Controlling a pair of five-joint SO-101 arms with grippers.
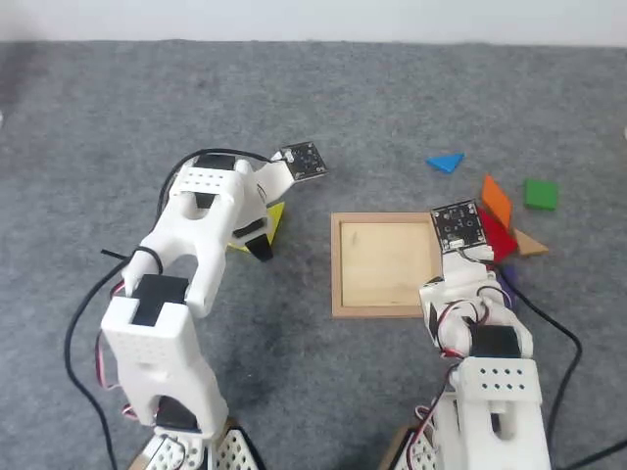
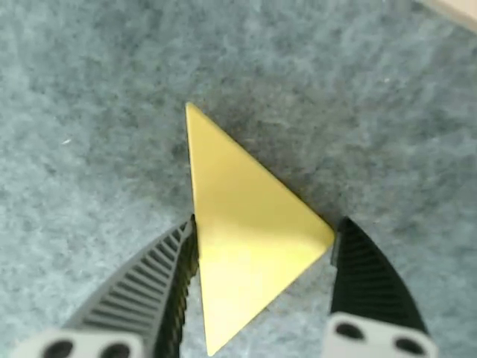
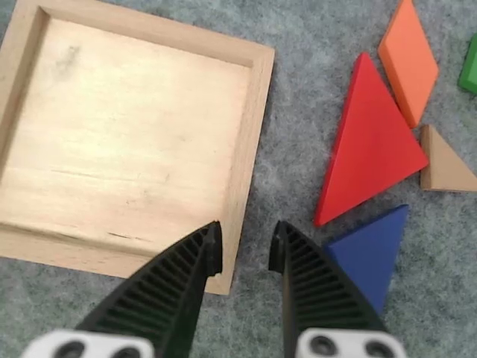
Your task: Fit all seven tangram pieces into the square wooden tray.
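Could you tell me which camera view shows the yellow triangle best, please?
The left wrist view: the whole yellow triangle lies between the left gripper's open fingers. The high view catches a yellow corner beside that arm.

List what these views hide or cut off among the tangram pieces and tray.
Yellow triangle: high view, mostly under the left arm.
Dark blue triangle: high view, nearly all behind the right arm.
Green piece: right wrist view, cut by the frame edge.
Tray: high view, two corners under the right arm.
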